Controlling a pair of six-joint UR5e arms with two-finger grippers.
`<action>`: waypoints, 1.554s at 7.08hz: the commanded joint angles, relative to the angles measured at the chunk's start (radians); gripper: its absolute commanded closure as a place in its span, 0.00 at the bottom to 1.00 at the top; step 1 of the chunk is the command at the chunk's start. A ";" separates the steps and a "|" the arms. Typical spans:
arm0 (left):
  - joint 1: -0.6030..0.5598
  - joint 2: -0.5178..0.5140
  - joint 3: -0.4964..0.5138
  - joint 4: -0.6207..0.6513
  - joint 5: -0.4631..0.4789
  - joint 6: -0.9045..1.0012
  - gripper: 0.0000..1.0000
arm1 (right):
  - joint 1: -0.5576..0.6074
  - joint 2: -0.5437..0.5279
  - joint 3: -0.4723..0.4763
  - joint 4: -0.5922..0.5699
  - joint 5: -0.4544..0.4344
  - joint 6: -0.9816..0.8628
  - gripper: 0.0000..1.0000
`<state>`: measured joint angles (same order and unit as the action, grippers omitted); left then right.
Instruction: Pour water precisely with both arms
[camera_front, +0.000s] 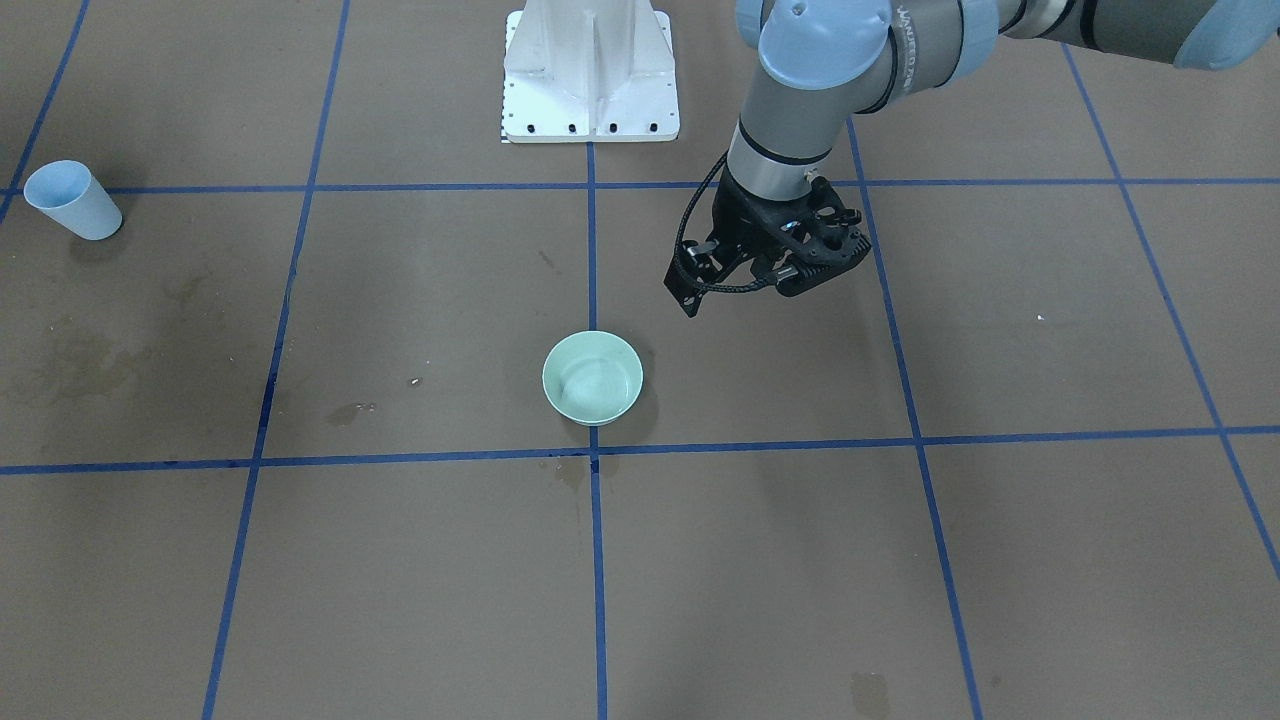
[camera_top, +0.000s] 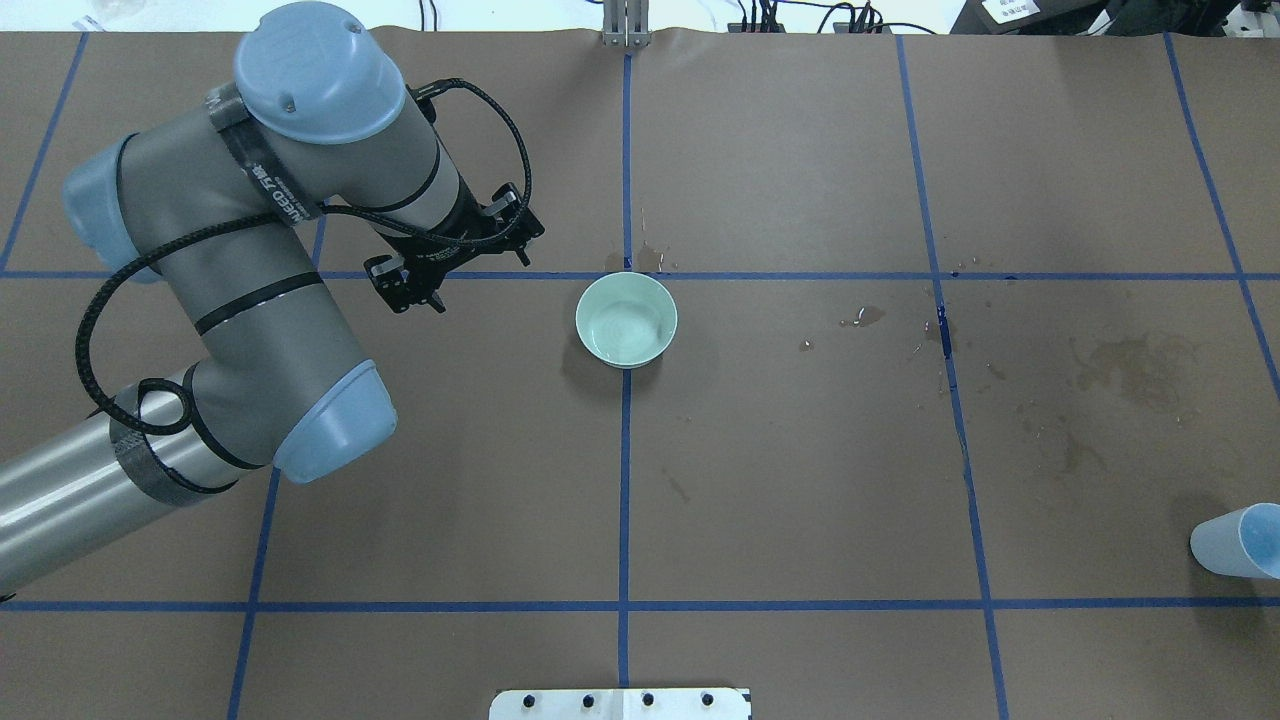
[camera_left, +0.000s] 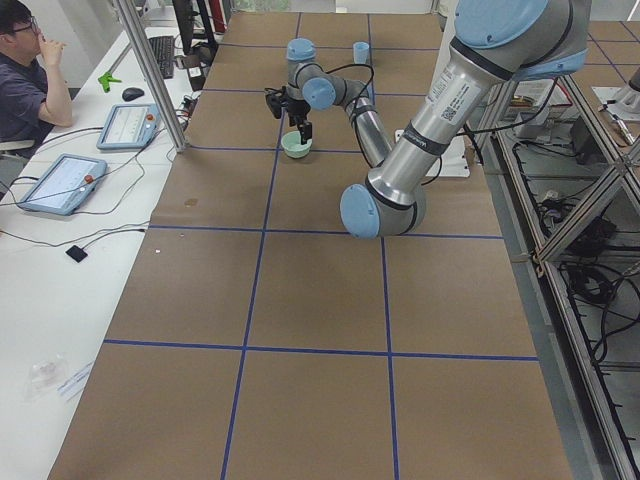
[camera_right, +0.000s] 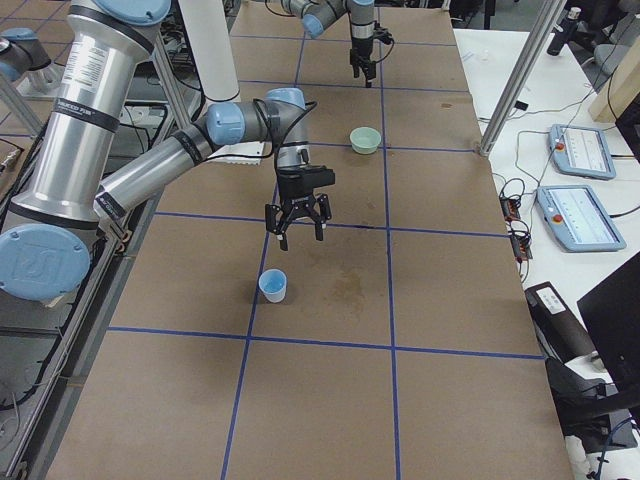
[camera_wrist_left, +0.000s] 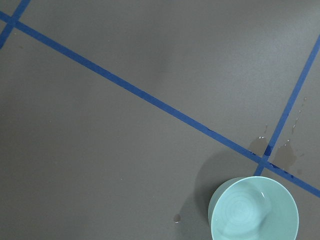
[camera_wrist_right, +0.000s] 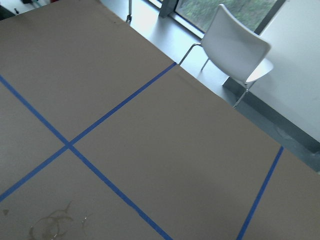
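1. The left arm (camera_top: 262, 330) reached in over the table (camera_top: 800, 500), with the left gripper (camera_front: 778, 272) pointed downward and raised off the brown paper.
2. Left gripper state: its fingers were spread.
3. The green bowl (camera_front: 592, 378) stood upright on the centre blue tape line (camera_top: 624, 480), just beside a line crossing. The left gripper hung to the robot's left of the bowl, apart from it.
4. The water (camera_wrist_left: 260, 196) lay as a shallow pool in the bowl, showing only as pale glints. Wet spots (camera_wrist_left: 259, 146) marked the paper at the crossing just beside the bowl.
5. The right arm (camera_right: 170, 160) showed in the right side view only, and the right gripper (camera_right: 297, 232) hung above the paper on the far side of the light blue cup (camera_right: 272, 285) from the bowl. Its fingers were spread.
6. The cup stood upright, well apart from the bowl.
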<state>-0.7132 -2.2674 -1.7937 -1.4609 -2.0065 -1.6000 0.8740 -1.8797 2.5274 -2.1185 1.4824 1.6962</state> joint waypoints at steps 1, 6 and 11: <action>-0.002 0.002 -0.004 0.004 0.000 0.000 0.00 | -0.328 0.086 0.024 -0.352 -0.135 0.445 0.04; -0.015 0.029 -0.024 0.004 -0.001 0.017 0.00 | -0.558 0.369 -0.355 -0.609 -0.148 0.836 0.05; -0.015 0.029 -0.026 0.005 -0.003 0.023 0.00 | -0.604 0.449 -0.610 -0.510 -0.146 0.980 0.02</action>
<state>-0.7286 -2.2383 -1.8190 -1.4558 -2.0094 -1.5772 0.2730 -1.4455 1.9592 -2.6617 1.3360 2.6601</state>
